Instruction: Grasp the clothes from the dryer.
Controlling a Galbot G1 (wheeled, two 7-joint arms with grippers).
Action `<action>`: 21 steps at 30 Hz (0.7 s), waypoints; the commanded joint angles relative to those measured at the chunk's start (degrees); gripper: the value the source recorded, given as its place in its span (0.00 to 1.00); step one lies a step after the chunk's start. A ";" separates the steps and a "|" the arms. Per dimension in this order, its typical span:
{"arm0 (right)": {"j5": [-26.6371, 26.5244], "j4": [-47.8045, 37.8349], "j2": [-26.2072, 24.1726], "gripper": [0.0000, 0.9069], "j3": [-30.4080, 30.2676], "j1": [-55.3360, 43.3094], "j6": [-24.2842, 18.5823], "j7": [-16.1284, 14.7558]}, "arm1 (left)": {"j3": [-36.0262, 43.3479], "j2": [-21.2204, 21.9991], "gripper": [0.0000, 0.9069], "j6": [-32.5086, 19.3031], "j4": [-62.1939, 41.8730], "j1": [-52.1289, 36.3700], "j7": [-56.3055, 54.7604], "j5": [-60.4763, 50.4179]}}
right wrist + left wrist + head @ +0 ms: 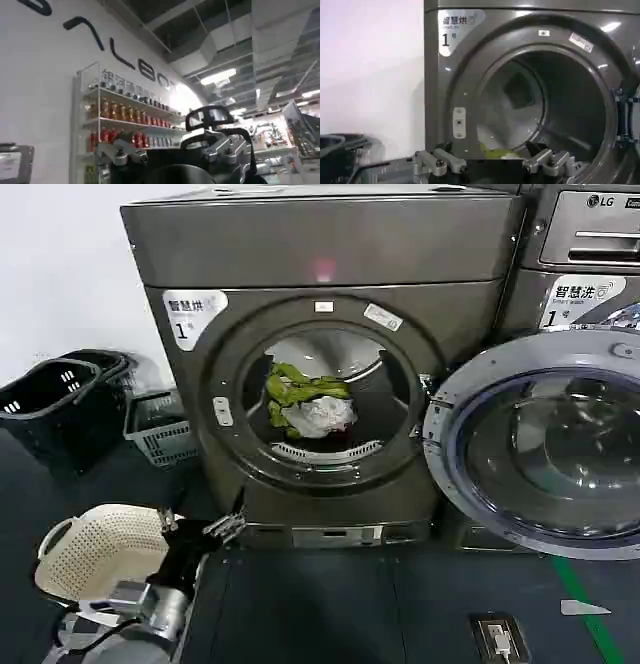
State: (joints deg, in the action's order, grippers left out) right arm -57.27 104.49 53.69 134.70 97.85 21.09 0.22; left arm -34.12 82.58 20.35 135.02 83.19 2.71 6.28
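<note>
Two pieces, clothes [305, 404]: inside dryer [330, 304] drum
Left tool [222, 527]: spread wide, near dryer's base
Right tool [175, 155]: seemingly parted, gripping nothing

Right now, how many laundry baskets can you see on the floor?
3. A black basket stands far left by the wall, a grey basket sits beside the dryer, and a cream basket lies nearest, by the left claw. More may be hidden.

Even indoor light; pinkish glare spot on dryer [330, 384] top panel, upper centre. Door glass [555, 454] at right reflects. Drum interior dim. Ceiling lamps [218, 76] blown out, soft focus.
</note>
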 commanded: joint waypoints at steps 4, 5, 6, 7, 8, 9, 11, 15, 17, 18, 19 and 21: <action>-0.87 0.37 0.26 1.00 -0.06 0.13 -1.05 -0.91 | 0.03 -0.39 1.00 0.03 0.46 0.12 0.43 -0.07; -1.04 0.45 0.60 1.00 -0.09 0.23 -1.84 -2.10 | 0.05 -0.41 1.00 0.05 0.49 0.09 0.49 -0.08; -1.16 0.73 0.86 1.00 -0.11 0.24 -2.09 -2.86 | 0.11 -0.45 1.00 0.04 0.47 0.08 0.54 -0.10; -1.91 1.13 1.00 1.00 -0.11 0.21 -1.84 -2.68 | 0.19 -0.49 1.00 0.02 0.44 0.09 0.63 -0.15; -2.60 1.36 1.03 1.00 -0.11 0.10 -1.73 -2.40 | 0.26 -0.48 1.00 0.00 0.43 0.12 0.68 -0.17; -2.57 1.31 1.00 1.00 -0.12 0.03 -1.82 -2.44 | 0.28 -0.40 1.00 -0.01 0.46 0.12 0.74 -0.21; -2.59 1.19 0.97 1.00 -0.03 0.04 -1.90 -2.77 | 0.29 -0.29 1.00 -0.06 0.52 0.12 0.87 -0.23; -2.94 1.82 1.09 1.00 0.51 -0.07 -1.49 -4.00 | 0.43 -0.08 1.00 -0.19 0.14 0.07 1.09 -0.34; -3.14 2.09 1.09 1.00 0.81 -0.06 -1.46 -4.17 | 0.44 -0.01 1.00 -0.15 0.28 0.02 1.21 -0.31; -3.12 1.98 1.04 1.00 0.86 -0.05 -1.49 -4.18 | 0.40 0.01 1.00 -0.15 0.26 -0.02 1.23 -0.30; -3.12 1.89 1.06 1.00 0.88 -0.08 -1.56 -4.18 | 0.38 -0.02 1.00 -0.15 0.21 -0.01 1.28 -0.30; -3.14 2.04 1.27 1.00 0.82 -0.20 -1.74 -4.11 | 0.43 -0.04 1.00 -0.17 0.18 0.04 1.31 -0.33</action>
State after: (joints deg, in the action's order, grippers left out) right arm -60.11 106.27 55.03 135.44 97.66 19.38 -3.55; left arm -33.70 82.58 20.19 135.31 83.20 3.97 5.96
